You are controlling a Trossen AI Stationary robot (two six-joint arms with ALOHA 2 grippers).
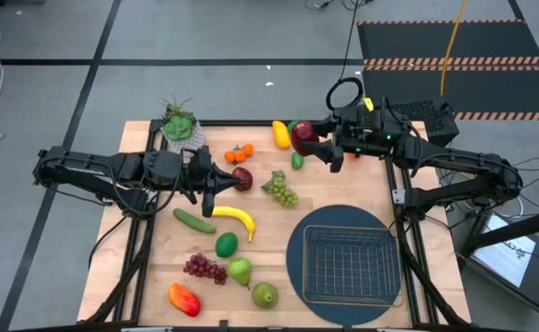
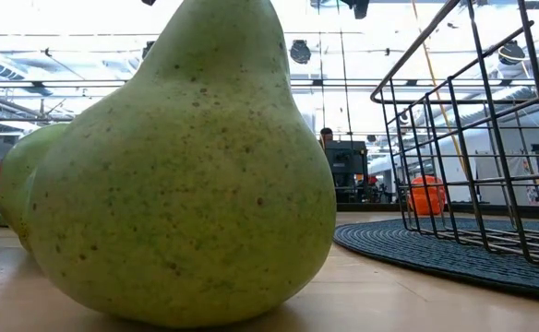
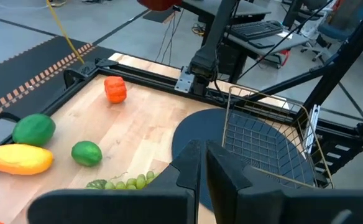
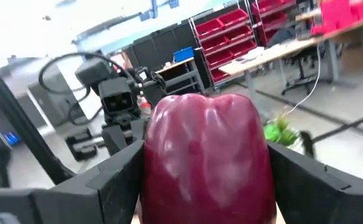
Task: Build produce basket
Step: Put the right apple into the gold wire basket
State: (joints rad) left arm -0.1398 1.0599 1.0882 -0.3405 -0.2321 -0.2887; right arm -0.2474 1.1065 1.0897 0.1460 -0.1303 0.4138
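Pear (image 2: 173, 166) filling the low view, basket (image 2: 477, 138) sitting empty behind it on the mat (image 2: 436, 254).
From above, the right gripper (image 1: 317, 140) is holding a dark red bell pepper (image 1: 304, 137) aloft at the far edge, fingers spread around it; I'd be carrying it level over the grapes (image 1: 282, 190) before lowering into the basket (image 1: 350, 265). Left gripper (image 1: 208, 196) is waiting pinched shut, empty, beside the banana (image 1: 235, 219).

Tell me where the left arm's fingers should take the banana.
Grip the banana at mid-length, coming straight down, fingers across its narrow width. It lies flat on the table as a curved crescent, long axis running diagonally; the middle looks thickest and best balanced. The cucumber lies close on one side, so probably keep the fingers clear of it.
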